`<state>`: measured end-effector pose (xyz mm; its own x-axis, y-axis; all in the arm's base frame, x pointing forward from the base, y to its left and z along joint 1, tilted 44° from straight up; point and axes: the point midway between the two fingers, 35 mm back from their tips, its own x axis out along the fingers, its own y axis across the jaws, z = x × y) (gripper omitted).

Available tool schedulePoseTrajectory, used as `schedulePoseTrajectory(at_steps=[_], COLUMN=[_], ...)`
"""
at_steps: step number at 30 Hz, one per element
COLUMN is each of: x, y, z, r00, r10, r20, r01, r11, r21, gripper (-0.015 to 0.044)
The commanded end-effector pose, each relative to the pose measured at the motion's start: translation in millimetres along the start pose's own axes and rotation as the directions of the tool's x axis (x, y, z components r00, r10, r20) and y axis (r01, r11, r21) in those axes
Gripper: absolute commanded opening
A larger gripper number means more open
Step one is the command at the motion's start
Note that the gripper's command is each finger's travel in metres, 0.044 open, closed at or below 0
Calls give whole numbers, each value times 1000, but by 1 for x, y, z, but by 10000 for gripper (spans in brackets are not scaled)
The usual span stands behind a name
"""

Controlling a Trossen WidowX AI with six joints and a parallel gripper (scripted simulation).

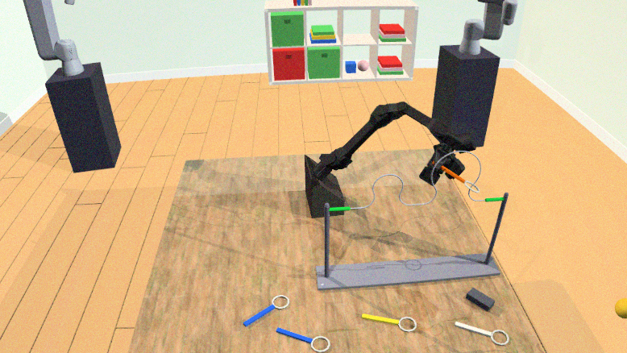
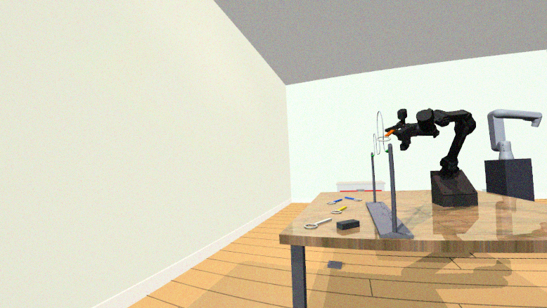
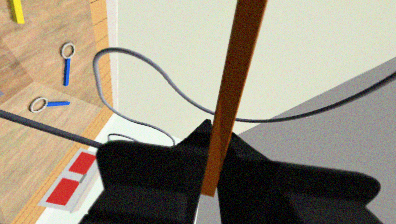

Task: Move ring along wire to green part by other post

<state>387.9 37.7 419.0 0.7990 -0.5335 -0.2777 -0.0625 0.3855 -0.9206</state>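
My gripper (image 1: 436, 165) (image 2: 394, 130) (image 3: 211, 124) is shut on the orange handle (image 1: 454, 174) (image 2: 389, 133) (image 3: 227, 100), near its end away from the ring. The pale ring (image 1: 467, 183) (image 2: 384, 140) lies nearly flat. It appears around the grey wire (image 1: 388, 175) (image 3: 280, 120) at the lower right of the tall loop, above the bend to the right green part (image 1: 495, 199). Whether ring and wire touch is too small to tell. The left green part (image 1: 338, 209) joins the left post (image 1: 326, 241). The ring is out of the wrist view.
The right post (image 1: 496, 227) (image 2: 392, 187) stands close to the ring. Both posts rise from a grey base (image 1: 350, 280). Two blue-handled rings, a yellow-handled ring (image 1: 380, 319), a white-handled ring (image 1: 473, 329) and a dark block (image 1: 479, 299) (image 2: 347, 224) lie beyond the base from the arm.
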Motion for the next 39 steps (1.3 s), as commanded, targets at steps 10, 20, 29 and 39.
schedulePoseTrajectory(at_steps=[10, 20, 29, 39], x=[-2, -3, -2, -2], y=[-19, -20, -17, -13], z=[1, 1, 1, 2], r00=[1000, 1000, 996, 988], r10=[-11, 31, 87, 152], r20=[-9, -3, 10, 33], r01=[11, -31, -88, -155], r11=[1000, 999, 988, 961], r21=[-20, 40, 126, 228], gripper=[-150, -150, -150, -150])
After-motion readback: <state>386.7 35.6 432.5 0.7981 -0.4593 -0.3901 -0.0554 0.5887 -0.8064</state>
